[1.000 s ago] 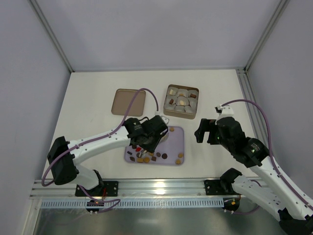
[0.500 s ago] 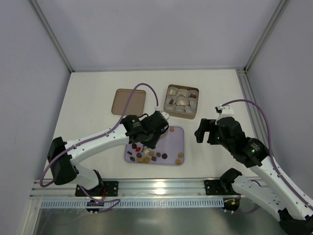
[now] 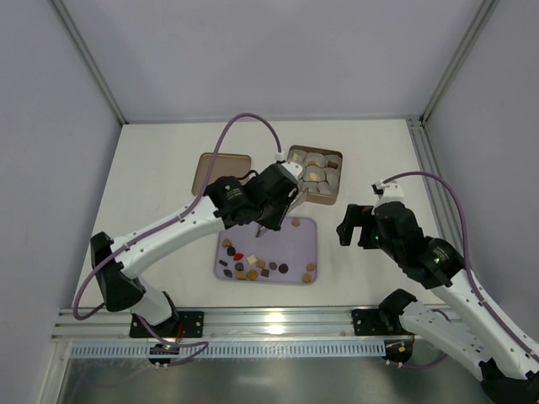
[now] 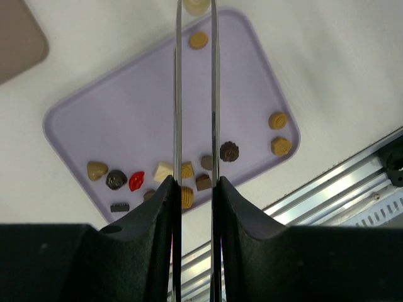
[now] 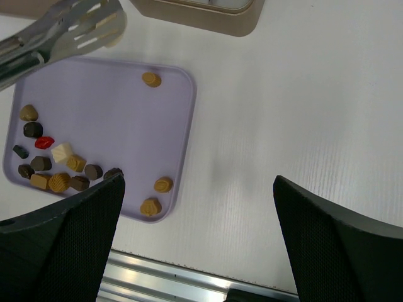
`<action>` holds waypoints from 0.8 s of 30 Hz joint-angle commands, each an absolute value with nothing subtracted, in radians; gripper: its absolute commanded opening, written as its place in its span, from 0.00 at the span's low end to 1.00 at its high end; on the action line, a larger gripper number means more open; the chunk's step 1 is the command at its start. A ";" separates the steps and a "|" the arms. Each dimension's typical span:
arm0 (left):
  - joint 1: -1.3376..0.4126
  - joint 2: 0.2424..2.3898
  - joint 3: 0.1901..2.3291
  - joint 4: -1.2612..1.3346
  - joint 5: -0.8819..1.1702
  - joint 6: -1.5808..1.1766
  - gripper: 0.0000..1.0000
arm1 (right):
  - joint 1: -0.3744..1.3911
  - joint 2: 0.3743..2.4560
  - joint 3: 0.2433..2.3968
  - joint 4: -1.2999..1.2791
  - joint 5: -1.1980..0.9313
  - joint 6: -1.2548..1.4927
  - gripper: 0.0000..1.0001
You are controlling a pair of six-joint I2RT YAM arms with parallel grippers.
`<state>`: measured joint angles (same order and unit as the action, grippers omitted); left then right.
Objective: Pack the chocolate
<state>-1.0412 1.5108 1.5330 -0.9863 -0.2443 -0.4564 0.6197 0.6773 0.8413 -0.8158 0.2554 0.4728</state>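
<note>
Left pincer, part-closed on slim metal tongs, holds one cream chocolate piece at their tips above the flat lilac plastic tray, short of the square tan box, where any slackened squeeze likely drops it among the remaining chocolate pieces; right pincer gapes empty.

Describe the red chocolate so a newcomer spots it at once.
Start at the big lilac tray. Pieces cluster at its near left corner; the red chocolate lies there between a dark round piece and a cream piece. It is the only red piece.
</note>
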 commanded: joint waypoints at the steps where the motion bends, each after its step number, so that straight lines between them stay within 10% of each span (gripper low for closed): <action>1: -1.011 1.598 1.640 -0.954 -0.262 -0.397 0.28 | 0.617 0.655 0.867 -0.821 0.282 0.463 1.00; 24: -0.900 2.135 2.178 -0.842 -0.147 -0.328 0.28 | 0.617 0.609 0.913 -0.891 0.305 0.471 1.00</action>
<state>-0.9043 2.1258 2.1307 -0.9043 -0.1730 -0.3325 0.6197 0.6193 0.8734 -0.8879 0.2855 0.4736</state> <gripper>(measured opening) 0.294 0.996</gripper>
